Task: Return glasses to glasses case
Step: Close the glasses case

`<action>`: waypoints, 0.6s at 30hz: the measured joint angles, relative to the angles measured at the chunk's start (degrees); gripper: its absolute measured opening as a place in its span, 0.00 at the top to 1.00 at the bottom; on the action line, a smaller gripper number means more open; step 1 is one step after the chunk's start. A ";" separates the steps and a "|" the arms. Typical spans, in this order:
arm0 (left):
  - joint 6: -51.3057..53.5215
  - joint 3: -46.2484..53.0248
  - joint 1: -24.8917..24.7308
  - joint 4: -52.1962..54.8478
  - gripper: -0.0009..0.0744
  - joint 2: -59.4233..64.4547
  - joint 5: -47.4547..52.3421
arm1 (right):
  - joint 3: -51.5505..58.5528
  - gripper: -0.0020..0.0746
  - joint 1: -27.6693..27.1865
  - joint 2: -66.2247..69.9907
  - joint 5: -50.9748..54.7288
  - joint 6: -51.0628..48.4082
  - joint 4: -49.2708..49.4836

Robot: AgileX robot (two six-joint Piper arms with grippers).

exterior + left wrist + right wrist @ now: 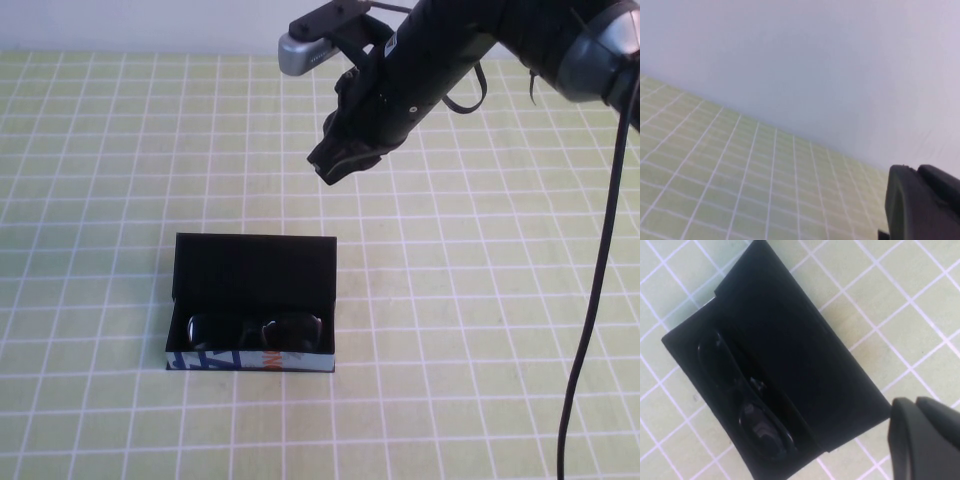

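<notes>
The glasses case [252,270] stands open on the green checked table, its black lid tipped back and its blue, white and orange front side [250,362] facing me. The black glasses [255,330] lie inside it. In the right wrist view the case [790,355] and the glasses [747,405] show from above. My right gripper [340,160] hangs high above the table, behind and to the right of the case, shut and empty; it also shows in the right wrist view [927,440]. My left gripper [922,205] is out of the high view; its fingers lie together.
The table is covered by a green cloth with a white grid [480,300]. A white wall [815,60] runs along the far edge. A black cable [600,260] hangs from the right arm on the right side.
</notes>
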 joint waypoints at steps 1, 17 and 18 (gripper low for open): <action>-1.21 0.00 0.00 -0.11 0.99 0.00 -1.52 | 0.00 0.99 0.00 0.00 0.00 0.10 0.12; -4.37 -15.60 -6.78 -1.66 0.99 19.65 27.24 | 0.00 0.99 0.00 0.80 0.00 2.42 1.86; -2.34 -18.02 -8.40 -2.61 0.99 23.18 30.10 | 0.00 0.99 0.00 0.93 0.00 2.52 1.86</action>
